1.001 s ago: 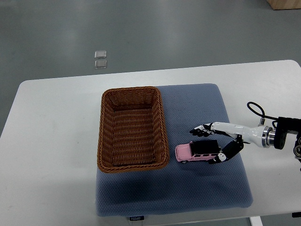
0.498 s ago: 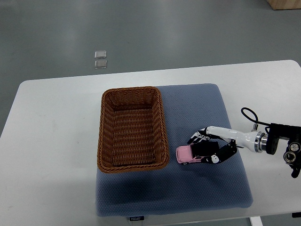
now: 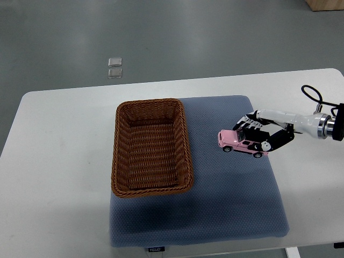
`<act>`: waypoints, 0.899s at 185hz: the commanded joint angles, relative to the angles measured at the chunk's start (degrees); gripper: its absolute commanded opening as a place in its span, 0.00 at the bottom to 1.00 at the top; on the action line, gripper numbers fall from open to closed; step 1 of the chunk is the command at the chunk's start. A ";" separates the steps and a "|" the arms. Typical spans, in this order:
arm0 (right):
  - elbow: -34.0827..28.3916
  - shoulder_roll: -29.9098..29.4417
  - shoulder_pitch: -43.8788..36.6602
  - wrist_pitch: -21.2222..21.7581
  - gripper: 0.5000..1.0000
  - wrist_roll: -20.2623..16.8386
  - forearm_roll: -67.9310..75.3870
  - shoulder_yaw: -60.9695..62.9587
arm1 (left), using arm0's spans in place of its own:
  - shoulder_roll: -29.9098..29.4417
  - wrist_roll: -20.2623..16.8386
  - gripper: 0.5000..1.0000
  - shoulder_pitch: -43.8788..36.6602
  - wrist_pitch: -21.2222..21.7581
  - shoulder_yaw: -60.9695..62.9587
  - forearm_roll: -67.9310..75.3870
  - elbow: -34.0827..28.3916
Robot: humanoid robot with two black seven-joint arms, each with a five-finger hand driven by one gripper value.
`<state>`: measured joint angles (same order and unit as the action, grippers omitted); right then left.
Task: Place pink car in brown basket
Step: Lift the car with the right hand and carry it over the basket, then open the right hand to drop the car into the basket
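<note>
Right hand [image 3: 262, 134] gripping pink car [image 3: 243, 142], raised above blue mat [image 3: 231, 204]. Brown basket [image 3: 151, 146] lies left of hand, long axis front-to-back. Left hand unseen.

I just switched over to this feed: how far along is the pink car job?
Done: the right hand has its fingers closed on the pink car. In hand: the car is held over the blue mat, to the right of the brown basket. Left: carrying it across and releasing it into the basket, which holds nothing.
</note>
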<state>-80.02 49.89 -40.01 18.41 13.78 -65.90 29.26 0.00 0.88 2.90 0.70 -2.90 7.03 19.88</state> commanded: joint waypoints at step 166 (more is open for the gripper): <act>22.19 -34.59 -22.31 -0.39 0.00 -0.15 4.47 -15.02 | 0.00 0.00 1.00 0.00 0.35 0.00 0.00 0.34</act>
<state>-60.40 19.20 -61.76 18.35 13.64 -61.33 15.11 0.00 0.88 2.90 1.15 -2.89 7.03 20.22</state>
